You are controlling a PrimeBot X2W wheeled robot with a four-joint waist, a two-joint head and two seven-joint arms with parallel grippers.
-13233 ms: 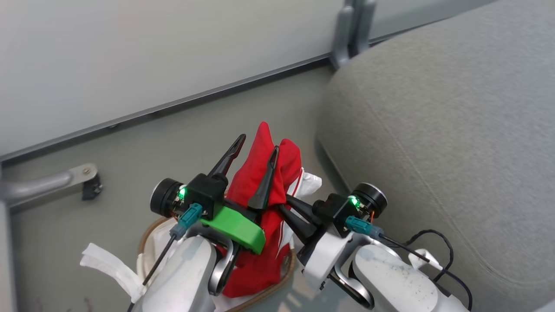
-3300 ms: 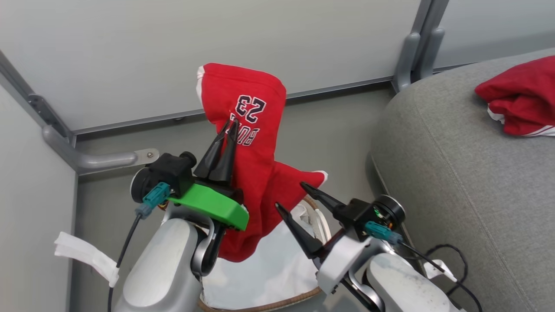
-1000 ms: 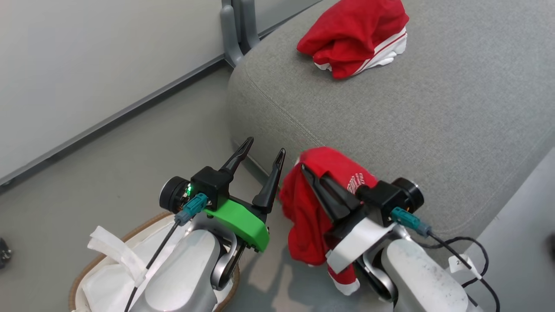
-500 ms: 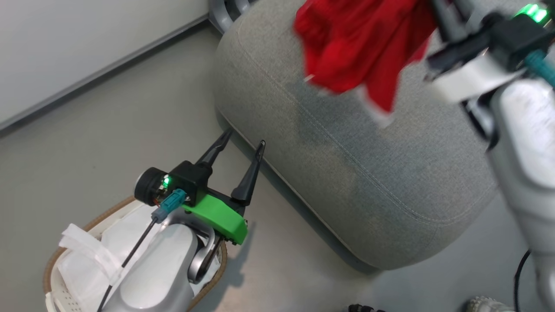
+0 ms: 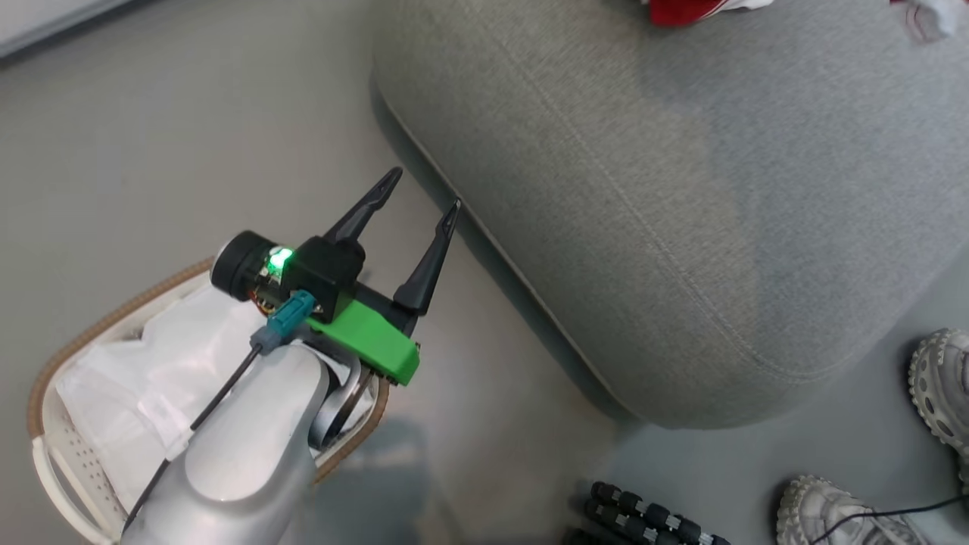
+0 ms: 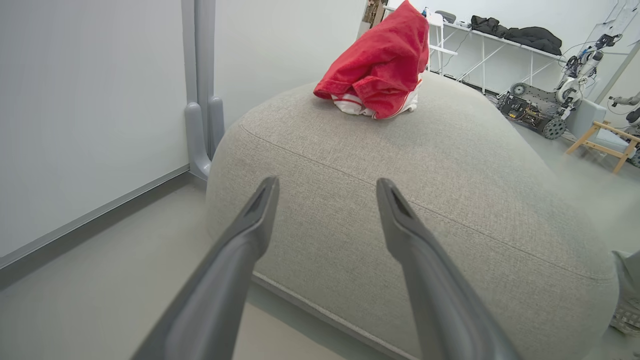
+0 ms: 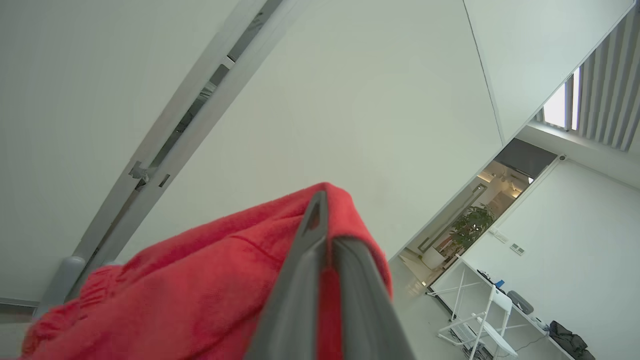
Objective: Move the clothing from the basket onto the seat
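One red piece of clothing (image 6: 380,70) with white trim lies bunched on the far part of the grey seat (image 6: 425,200); its edge (image 5: 681,9) shows at the top of the head view, on the seat (image 5: 643,151). My right gripper (image 7: 320,210) is shut on a second red garment (image 7: 200,290), held up high against the wall. My left gripper (image 5: 424,191) is open and empty, just short of the seat's near edge, its fingers (image 6: 250,225) pointing at the cushion. The basket (image 5: 113,310) sits on the floor under my left forearm, showing its white liner.
A person's pale shoes (image 5: 939,386) stand on the floor at the lower right, beside a black ribbed object (image 5: 651,518). A grey wall post (image 6: 200,100) rises left of the seat. A wheeled robot (image 6: 535,105) and wooden chair (image 6: 605,145) stand far behind.
The head camera has swung. My right arm lifted the red garment up over the seat and out of the head view. The left gripper stayed open near the basket.
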